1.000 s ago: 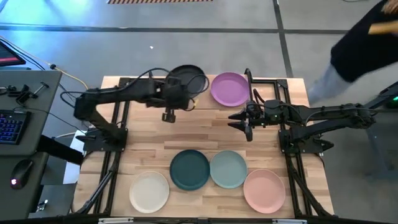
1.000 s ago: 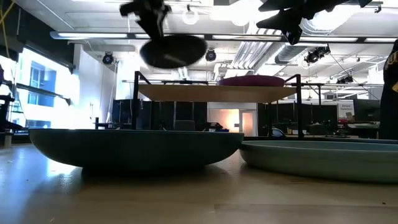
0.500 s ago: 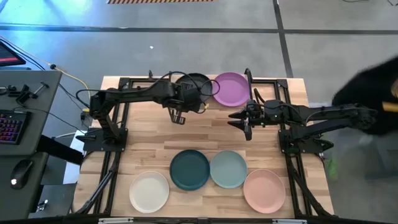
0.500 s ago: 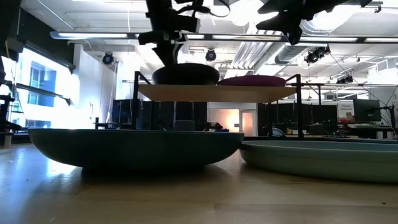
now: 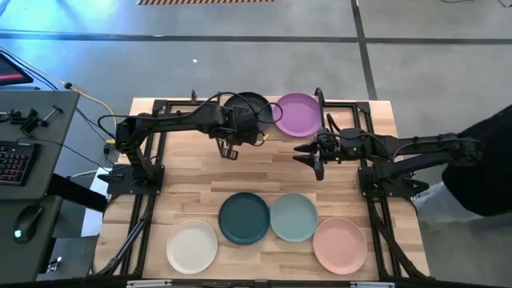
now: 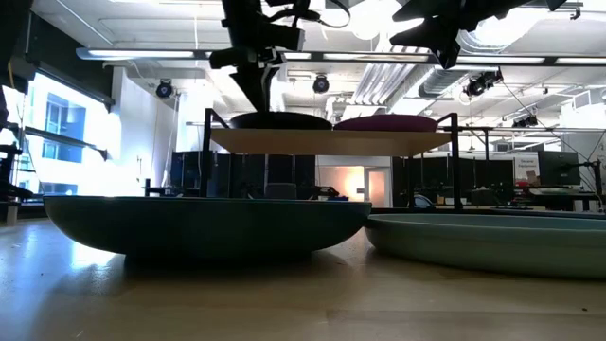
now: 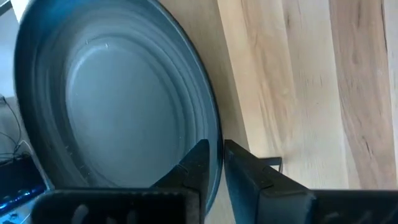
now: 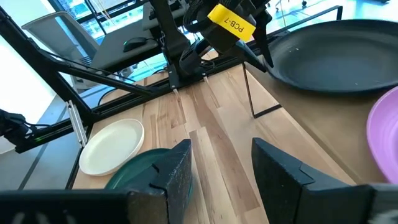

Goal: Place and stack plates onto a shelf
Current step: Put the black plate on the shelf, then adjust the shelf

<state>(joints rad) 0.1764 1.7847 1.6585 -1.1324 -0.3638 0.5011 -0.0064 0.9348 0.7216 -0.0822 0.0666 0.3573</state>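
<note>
— What rests on the shelf (image 5: 264,132)?
— The black plate (image 5: 250,105) and purple plate (image 5: 296,114), flat, side by side on the light-wood board.
— And the table's near part?
— Dark teal plate (image 5: 244,218) touching pale blue-green plate (image 5: 294,217); cream-white plate (image 5: 192,246) and pink plate (image 5: 340,246) flank them, nearer the edge.

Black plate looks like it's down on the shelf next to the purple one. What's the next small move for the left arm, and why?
Probably finish opening the left gripper and back off the rim. The black plate lies flat on the shelf beside the purple plate, and the fingers barely straddle its edge.
</note>
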